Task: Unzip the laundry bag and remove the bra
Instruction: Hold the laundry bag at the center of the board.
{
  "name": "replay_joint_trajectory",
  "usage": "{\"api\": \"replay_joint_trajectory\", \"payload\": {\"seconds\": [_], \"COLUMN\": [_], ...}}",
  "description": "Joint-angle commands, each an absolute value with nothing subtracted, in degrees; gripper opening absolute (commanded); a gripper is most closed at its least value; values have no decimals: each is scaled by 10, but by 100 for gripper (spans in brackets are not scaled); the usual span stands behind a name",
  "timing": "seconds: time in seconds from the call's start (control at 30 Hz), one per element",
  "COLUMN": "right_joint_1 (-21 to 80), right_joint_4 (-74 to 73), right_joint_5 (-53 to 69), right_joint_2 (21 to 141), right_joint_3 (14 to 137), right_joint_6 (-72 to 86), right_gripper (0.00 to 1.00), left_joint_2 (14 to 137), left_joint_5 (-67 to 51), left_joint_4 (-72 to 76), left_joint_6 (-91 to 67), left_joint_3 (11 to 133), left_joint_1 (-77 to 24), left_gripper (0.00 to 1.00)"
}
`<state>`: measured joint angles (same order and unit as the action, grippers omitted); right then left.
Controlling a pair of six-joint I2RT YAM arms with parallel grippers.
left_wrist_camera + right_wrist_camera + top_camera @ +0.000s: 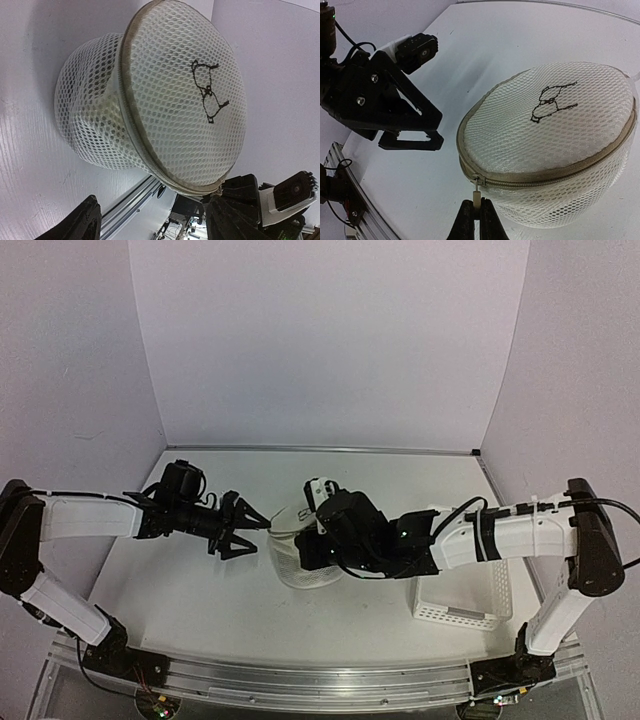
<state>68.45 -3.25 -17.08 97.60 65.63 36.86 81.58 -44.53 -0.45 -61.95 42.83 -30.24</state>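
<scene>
Left claw: The left claw (252, 531) is wide open and holds nothing. It sits low over the counter (190, 590), just beside the left side of the laundry bag (298, 562), with a gap between them. Its two black fingers (86, 222) point at the bag.

Laundry bag: The white net bag sits on the counter in the middle, between the two claws. It is round, like a small drum.

Bag top: The round face has a little black bra drawing (553, 100) on it and is turned up.

Zipper: A tan zipper (547, 175) runs around the rim. The part that shows is closed.

Inside the bag: Something pale shows through the net in the left wrist view, but I cannot tell what it is.

Zipper pull: The small zipper pull (477, 193) is held straight out at the end of the zipper.

Right claw: The right claw (477, 212) is closed tight and pinches the zipper pull between its fingertips. From above, this claw hangs over the right side of the bag.

Basket: A white plastic basket (465, 598) with holes stands on the counter to the right, under the right arm.
</scene>
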Motion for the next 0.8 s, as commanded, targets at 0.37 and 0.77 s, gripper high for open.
{"api": "replay_joint_trajectory", "payload": {"seconds": [0.37, 0.77], "right_joint_1": [686, 687], "right_joint_4": [13, 24], "right_joint_5": [-167, -175], "right_joint_2": [959, 942], "right_joint_3": [656, 631], "right_joint_6": [377, 383], "right_gripper": [0, 0], "left_joint_2": [831, 858], "left_joint_5": [-405, -384], "left_joint_4": [250, 339], "left_joint_6": [-811, -892], "left_joint_3": [398, 369], "left_joint_1": [-347, -373], "left_gripper": [70, 69]}}
